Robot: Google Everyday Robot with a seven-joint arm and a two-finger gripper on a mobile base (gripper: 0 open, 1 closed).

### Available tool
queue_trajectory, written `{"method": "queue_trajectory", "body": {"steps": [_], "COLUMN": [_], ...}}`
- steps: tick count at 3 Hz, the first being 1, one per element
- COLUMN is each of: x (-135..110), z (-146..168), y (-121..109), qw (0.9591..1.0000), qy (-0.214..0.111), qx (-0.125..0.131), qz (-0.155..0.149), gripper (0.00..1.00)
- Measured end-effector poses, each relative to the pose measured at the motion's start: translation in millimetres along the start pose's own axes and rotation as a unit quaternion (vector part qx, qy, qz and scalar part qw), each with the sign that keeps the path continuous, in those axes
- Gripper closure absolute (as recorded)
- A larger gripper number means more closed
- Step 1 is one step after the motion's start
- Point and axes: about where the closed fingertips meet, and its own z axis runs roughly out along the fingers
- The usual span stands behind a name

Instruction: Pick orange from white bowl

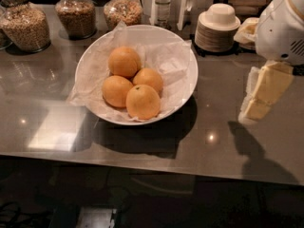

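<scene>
The wide white bowl (187,87), lined with crumpled white paper, stands in the middle of the grey counter. It holds four oranges. The orange (142,101) with a small dark stem dot is the largest and lies at the front of the pile. Three plainer oranges lie behind it and to its left. My gripper (256,106), with yellowish fingers under a white arm housing (280,27), hangs at the right edge of the view. It is to the right of the bowl, apart from it, and above the counter. It holds nothing that I can see.
Three glass jars of grains (26,25) stand along the back left. A clear bottle (162,4) is behind the bowl. A stack of small white bowls (217,25) stands at the back right. The counter's front edge (142,163) runs below the bowl.
</scene>
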Motion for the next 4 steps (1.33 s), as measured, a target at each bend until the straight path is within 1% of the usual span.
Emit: {"method": "queue_trajectory", "body": {"steps": [1,2,3,4], "x": [-37,-67,-98,-160], "z": [20,37,47,61], "y": [-6,-15,-23,-25], "qw": [0.9991,0.9979,0.9966,0.9945], "qy": [-0.032,-0.048,-0.061,-0.071], "qx": [-0.017,-0.034,-0.044,-0.071], "qz": [-0.023,-0.026,-0.033,-0.029], "gripper": [0.0,0.0,0.0,0.0]}}
